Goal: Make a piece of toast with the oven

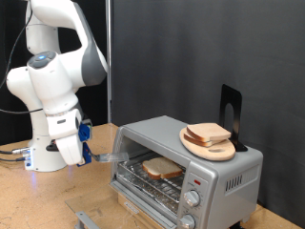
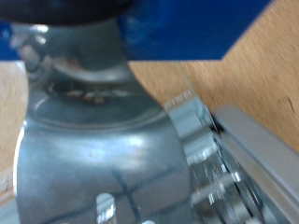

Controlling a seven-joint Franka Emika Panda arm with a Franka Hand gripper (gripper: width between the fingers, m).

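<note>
Arm (image 1: 52, 72), white Franka, stands at the exterior view's left on a wooden desk (image 1: 38, 196), bent down with its wrist low. Gripper (image 1: 116, 156) sits just below the wrist, reaching toward the exterior view's right, at the left edge of the oven's open front; a spatula's blade appears as a pale translucent shape there, and how far its fingers are spread cannot be told from either view. The spatula is pinched between them. Blue fitting (image 1: 84, 134) shows on the wrist above them. Oven (image 1: 224, 176), silver-grey and boxy, sits right of the gripper on the desk; its door (image 1: 143, 205) is dropped open toward the exterior view's bottom. Piece of toast (image 1: 162, 169) lies flat on the wire rack (image 1: 157, 186) inside the oven cavity, tan crust visible around a paler face. Two round knobs (image 1: 191, 198) sit on the front panel, right of the cavity. On the oven's roof rests a round wooden board (image 1: 219, 149) carrying two stacked slices of bread (image 1: 208, 133), tilted slightly. Black upright stand (image 1: 230, 110) rises just behind the board. Wrist view is blurred: a curved shiny metal surface (image 2: 93, 159) fills most of it, with wooden desk (image 2: 271, 65) beyond and a grey metal edge (image 2: 257, 145) alongside.
</note>
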